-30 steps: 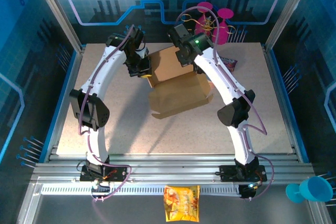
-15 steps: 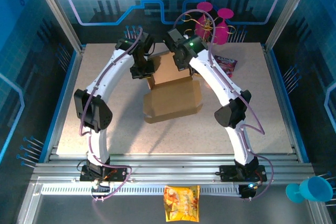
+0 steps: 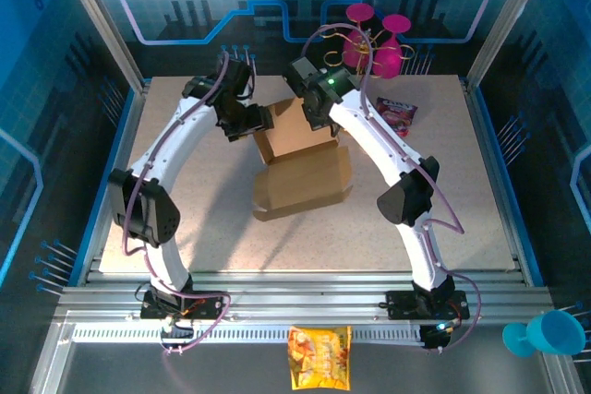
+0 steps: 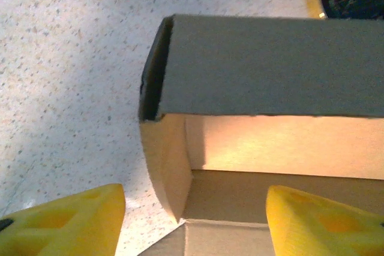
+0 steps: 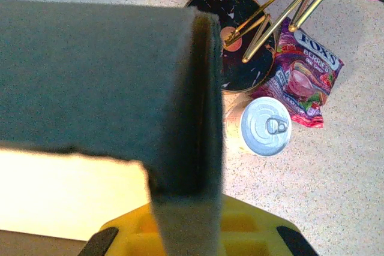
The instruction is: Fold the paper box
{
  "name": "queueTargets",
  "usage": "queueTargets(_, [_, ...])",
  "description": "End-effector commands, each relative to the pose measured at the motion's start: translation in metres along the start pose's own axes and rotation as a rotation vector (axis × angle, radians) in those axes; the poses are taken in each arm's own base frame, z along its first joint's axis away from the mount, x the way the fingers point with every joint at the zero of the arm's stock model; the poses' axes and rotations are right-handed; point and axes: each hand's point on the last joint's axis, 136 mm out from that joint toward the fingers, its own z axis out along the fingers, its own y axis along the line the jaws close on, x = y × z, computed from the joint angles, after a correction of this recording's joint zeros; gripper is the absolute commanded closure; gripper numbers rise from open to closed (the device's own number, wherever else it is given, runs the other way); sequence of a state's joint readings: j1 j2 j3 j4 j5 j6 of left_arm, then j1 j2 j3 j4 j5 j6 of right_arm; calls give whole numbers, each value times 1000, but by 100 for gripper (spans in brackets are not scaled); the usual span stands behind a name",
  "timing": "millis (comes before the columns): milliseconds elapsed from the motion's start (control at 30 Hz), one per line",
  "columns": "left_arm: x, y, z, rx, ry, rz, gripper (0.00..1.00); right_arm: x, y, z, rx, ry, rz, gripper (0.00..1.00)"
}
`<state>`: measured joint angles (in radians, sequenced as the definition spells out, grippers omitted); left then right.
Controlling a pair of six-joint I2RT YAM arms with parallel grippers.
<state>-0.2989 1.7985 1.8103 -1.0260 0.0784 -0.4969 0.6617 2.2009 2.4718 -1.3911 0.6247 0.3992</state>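
The paper box [image 3: 305,182] is plain brown cardboard at the table's middle. Its front panel lies flat and its back part stands raised between the two arms. My left gripper [image 3: 257,123] is at the box's back left corner. In the left wrist view it [image 4: 195,223] is open, its yellow fingers [image 4: 72,220] either side of the box's corner wall [image 4: 168,166] without touching it. My right gripper [image 3: 320,120] is at the back right, and in the right wrist view it [image 5: 186,232] is shut on the edge of an upright box wall [image 5: 90,70].
Behind the box on the right are a sealed tin can [image 5: 266,126], a purple berry sweets packet [image 5: 306,70] and a black disc with a gold wire stand [image 5: 234,40]. Pink cups [image 3: 374,39] stand at the back. A yellow-orange snack bag [image 3: 319,357] lies on the front rail.
My left gripper has opened and let go of the box's left wall. The box has shifted slightly left and squared up; the right gripper keeps its hold.
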Motion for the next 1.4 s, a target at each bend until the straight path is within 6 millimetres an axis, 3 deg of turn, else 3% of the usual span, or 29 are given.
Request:
queueTargets(0, [-2,-14,-19,94,-32,30,34,-6,-5,-14,-24,-33,19,100])
queueTargets(267, [10,12,-2,-3,-2,21,38,-6,-8,-12,-45,-22,39,100])
queueTargets(467, [0,23,15,-55,-46,6,44,-5,-7,-10,-58,-12,38,100])
queueTargets(733, [-16,19,34,-46,-99,-7,60,-5,-6,-8,-66,-4,37,100])
queueTargets(1000, [-16,35,39,-160,-106,2,99,-7,-10,-6,-49,-8,48,100])
queueTargets(1133, [-15,44,37,-227,-102,7,100,-9,-10,-4,-41,-11,54,100])
queueTargets(1300, [-16,36,32,-195,-109,16,100,-9,-5,-2,-59,-8,50,100])
queueTargets(1367, [-16,29,27,-165,-111,11,83,-9,-5,-1,-63,-2,50,100])
